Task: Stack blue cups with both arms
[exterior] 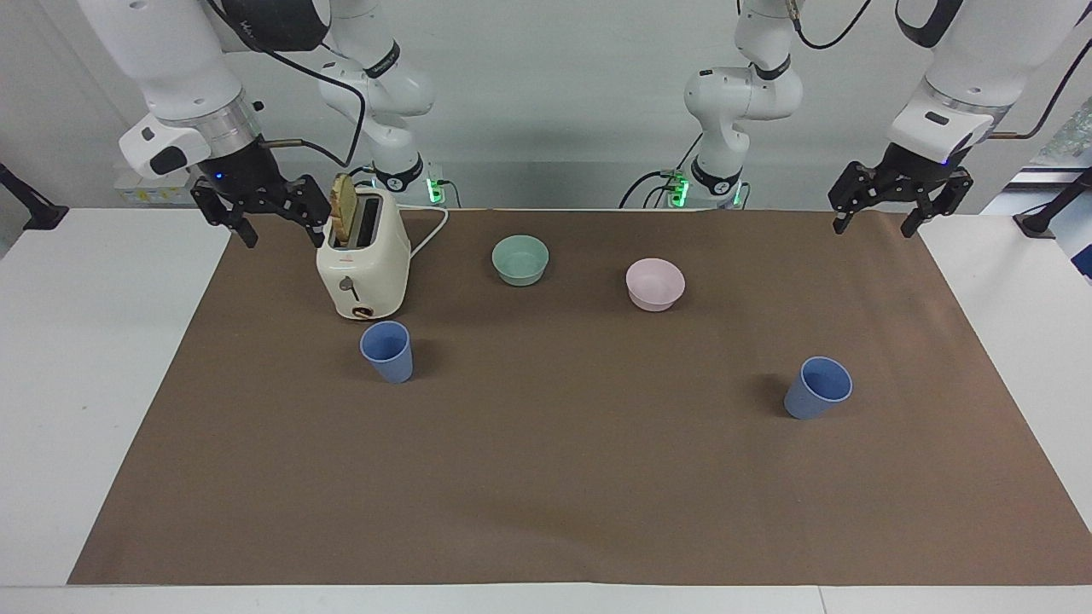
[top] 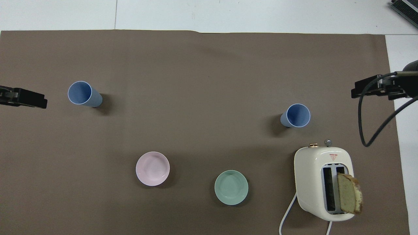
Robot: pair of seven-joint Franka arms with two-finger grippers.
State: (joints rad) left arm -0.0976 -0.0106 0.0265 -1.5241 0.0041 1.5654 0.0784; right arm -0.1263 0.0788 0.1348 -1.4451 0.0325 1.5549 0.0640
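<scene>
Right gripper [exterior: 267, 223]: upper left of the facing view, in the air over the mat's edge beside the toaster [exterior: 363, 264], jaws spread, empty.
Cup by toaster [exterior: 387, 350]: left of centre, upright on the mat, untouched.
Bowls: mint bowl [exterior: 520, 259] and pink bowl [exterior: 655, 284], upper middle, not part of the job.
Second cup [exterior: 817, 388]: right of centre, upright, well apart from the first.
Left gripper [exterior: 877, 224]: upper right, in the air over the mat's corner, jaws spread, empty.
Progress: nothing stacked; both pickups and the nesting remain.
</scene>
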